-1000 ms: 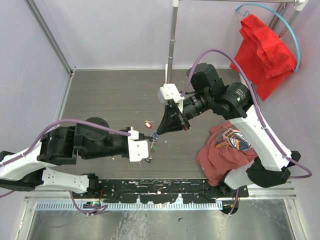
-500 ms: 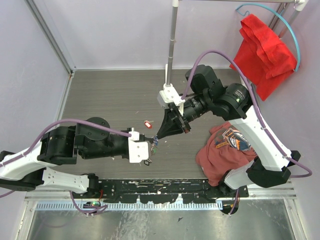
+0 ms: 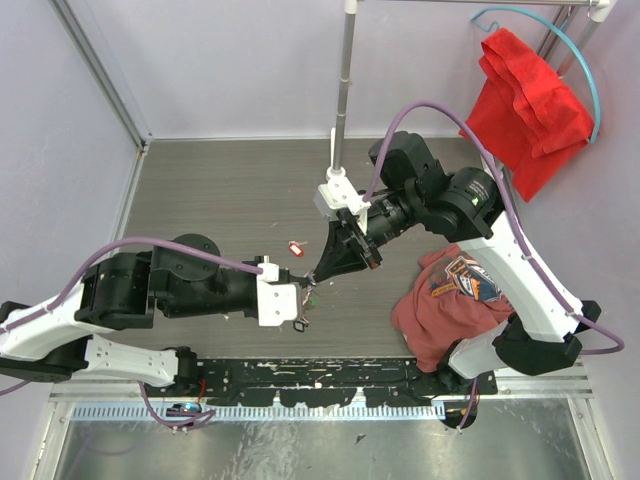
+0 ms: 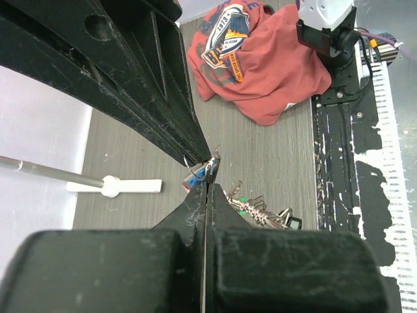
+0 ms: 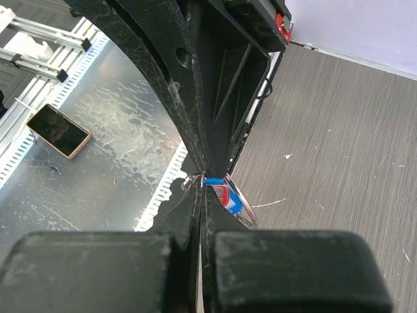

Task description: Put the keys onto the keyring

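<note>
nearest you, your left end effector is fully closed, its black fingers pressed flat together, pinching the thin silver wire of the keyring at its tip. a bunch of keys dangles from that wire just beside the fingers: small silver blades strung close together, with a green tag and a black tag showing. all this hangs high above the grey worktop, near its middle. tip to tip with it, your right end effector is also fully closed, nipping a blue-tagged key whose tag carries a red patch; this key touches the wire loop. a little farther back, a red-tagged key lies alone on the worktop, apart from both arms. to the right, a crumpled red t-shirt sits beside the right arm.
</note>
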